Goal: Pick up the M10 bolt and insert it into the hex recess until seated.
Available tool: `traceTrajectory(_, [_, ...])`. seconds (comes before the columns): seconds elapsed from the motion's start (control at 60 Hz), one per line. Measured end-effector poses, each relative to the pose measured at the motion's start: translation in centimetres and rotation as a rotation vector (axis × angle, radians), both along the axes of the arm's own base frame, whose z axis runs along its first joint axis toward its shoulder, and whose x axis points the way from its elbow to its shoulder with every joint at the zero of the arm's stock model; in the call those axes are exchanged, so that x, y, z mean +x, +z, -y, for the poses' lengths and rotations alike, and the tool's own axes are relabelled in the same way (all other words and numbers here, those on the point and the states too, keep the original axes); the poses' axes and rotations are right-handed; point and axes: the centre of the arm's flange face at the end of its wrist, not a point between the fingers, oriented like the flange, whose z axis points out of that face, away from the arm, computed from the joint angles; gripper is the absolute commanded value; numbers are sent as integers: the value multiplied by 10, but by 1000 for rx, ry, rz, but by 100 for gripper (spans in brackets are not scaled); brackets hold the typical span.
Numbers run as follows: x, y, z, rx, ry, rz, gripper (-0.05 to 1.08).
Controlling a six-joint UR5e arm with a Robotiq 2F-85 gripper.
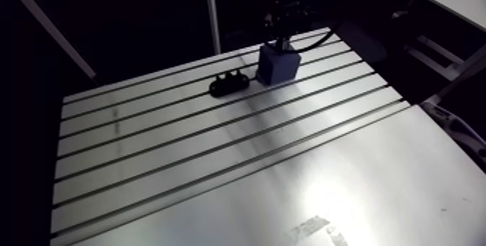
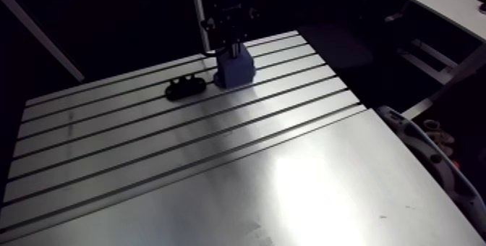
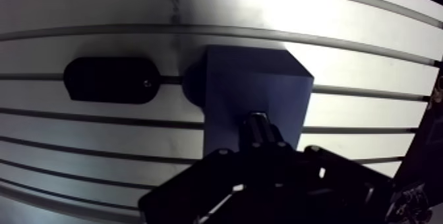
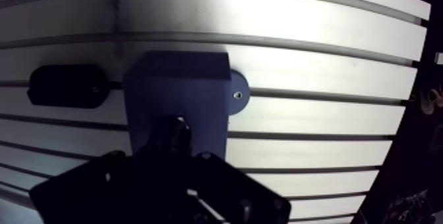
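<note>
Closest in, the tool [image 3: 260, 151] hangs right over the work, a dark mass in the wrist view, and whether it is clamped or slack cannot be told from here, as its tips are lost in shadow. Just ahead of it pokes a short dark stub, very likely the M10 bolt [image 3: 257, 124], sitting over the top face of the blue block [image 3: 264, 85]. So the pick-up looks done and the bolt is at the block, in the insertion stage by the look of it. Seated or not? That cannot be called, because the hex recess itself is hidden under the stub and the tool. At the block's nine o'clock lies a black oval holder [image 3: 109, 80], just beside it. Farther out, the arm view puts block and holder at the far end of the table [image 1: 217, 155], around twelve o'clock, with the tool above them swallowed by darkness.
</note>
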Motion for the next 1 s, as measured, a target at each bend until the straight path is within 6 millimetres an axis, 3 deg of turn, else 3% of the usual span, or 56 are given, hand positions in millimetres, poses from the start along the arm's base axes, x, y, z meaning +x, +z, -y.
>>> traceTrajectory(0.617, [1,-1,0,-1,0,2,107])
traceTrajectory(1.0, [-2,9,-3,5,-3,-14,107])
